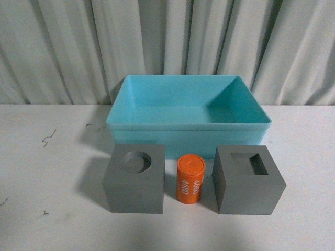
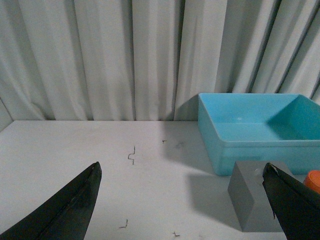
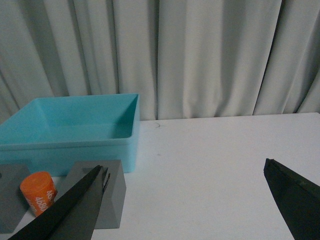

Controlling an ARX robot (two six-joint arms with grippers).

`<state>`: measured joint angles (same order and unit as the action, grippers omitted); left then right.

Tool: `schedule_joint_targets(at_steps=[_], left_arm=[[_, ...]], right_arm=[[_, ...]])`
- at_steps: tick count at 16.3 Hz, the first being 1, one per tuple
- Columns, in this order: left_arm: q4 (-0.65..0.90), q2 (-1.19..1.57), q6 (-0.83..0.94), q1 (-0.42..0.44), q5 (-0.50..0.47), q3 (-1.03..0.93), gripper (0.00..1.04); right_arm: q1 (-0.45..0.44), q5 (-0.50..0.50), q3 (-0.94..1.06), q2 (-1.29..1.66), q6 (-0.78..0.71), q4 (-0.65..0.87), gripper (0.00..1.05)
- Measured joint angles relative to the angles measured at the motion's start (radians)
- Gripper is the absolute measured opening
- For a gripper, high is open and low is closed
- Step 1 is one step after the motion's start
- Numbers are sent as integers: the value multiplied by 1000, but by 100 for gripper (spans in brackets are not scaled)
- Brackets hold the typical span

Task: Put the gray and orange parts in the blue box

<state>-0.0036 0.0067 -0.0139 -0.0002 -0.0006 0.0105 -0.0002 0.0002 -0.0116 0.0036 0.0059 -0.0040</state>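
Now: matte gray cubes (image 1: 134,188) (image 1: 250,184), orange cyl. (image 1: 190,181), plastic bin (image 1: 188,138)

Dark, wedge-shaped fingers on both end effectors

The left end effector (image 2: 182,166) shows as two matte black fingers (image 2: 65,210), broad at the frame edge and narrowing to blunt tips. Their surface looks slightly grainy, and one of them carries a few tiny pale nicks along its inner edge. The right end effector (image 3: 183,165) has the same tapered fingers (image 3: 297,195), dark charcoal with a faint greenish cast. One has a long flat face, a lighter edge line and a small stepped notch just behind its tip.
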Motion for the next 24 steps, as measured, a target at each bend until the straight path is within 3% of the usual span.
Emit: schedule_joint_targets(at_steps=[24], left_arm=[[0,0,0,0,0,0,98]], right_arm=[[0,0,0,0,0,0,98]])
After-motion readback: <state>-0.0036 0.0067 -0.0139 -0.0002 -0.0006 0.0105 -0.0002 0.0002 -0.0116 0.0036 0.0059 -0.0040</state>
